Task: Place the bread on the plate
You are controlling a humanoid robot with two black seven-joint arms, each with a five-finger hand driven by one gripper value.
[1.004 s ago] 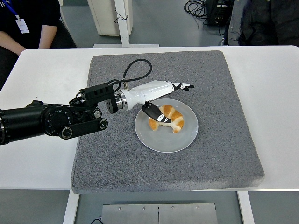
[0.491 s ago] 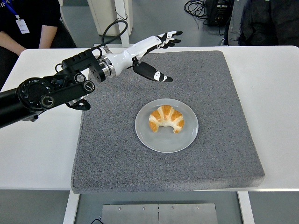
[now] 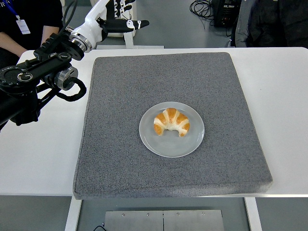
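A golden croissant point(image 3: 171, 122) lies on the pale grey round plate point(image 3: 159, 144) in the middle of the grey mat point(image 3: 115, 144). My left hand point(image 3: 120, 13) is raised high at the top left, beyond the mat's far edge and far from the plate. Its white and black fingers point(image 3: 134, 23) are spread and hold nothing. The black left arm point(image 3: 33, 82) runs in from the left edge. No right arm shows.
The mat covers most of the white table point(image 3: 288, 120). A person in dark clothing point(image 3: 29, 24) sits at the top left behind the table. A white post point(image 3: 126, 29) and dark gear with cables point(image 3: 216, 9) stand on the floor beyond.
The left hand has let go of the croissant on the plate and swung up and to the left, away from the mat. The croissant has stayed on the plate.
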